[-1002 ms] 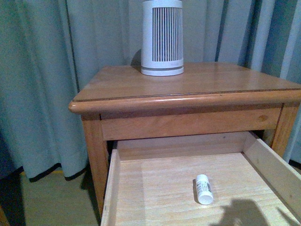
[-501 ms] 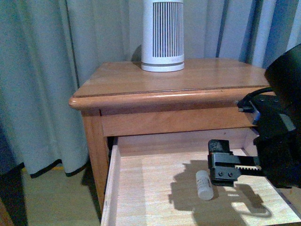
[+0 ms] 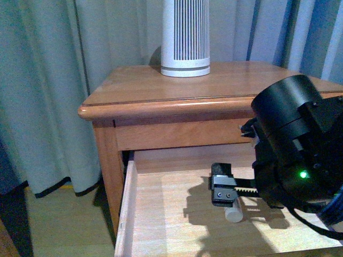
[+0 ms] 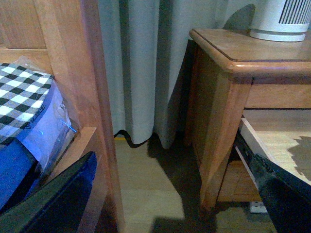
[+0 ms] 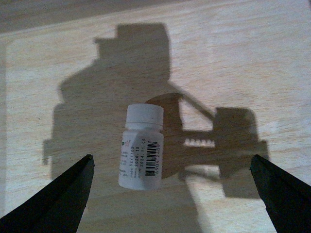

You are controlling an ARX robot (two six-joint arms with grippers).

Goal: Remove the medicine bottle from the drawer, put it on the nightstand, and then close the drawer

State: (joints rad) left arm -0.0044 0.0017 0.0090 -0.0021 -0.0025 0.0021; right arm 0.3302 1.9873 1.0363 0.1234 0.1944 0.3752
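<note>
The medicine bottle lies on its side on the pale floor of the open drawer, barcode label up, cap pointing away from the right wrist camera. My right gripper is open and hovers above it, with the bottle between the spread fingers but nearer one of them. In the front view the right gripper covers most of the bottle inside the drawer of the nightstand. My left gripper is open and empty, off to the nightstand's left, well above the floor.
A white slatted device stands at the back of the nightstand top. Curtains hang behind and to the left. In the left wrist view a wooden post with checked cloth behind it stands beside my left gripper.
My right arm has come into view and moved left and down into the drawer, until its gripper is over the bottle. The bottle has not moved.
</note>
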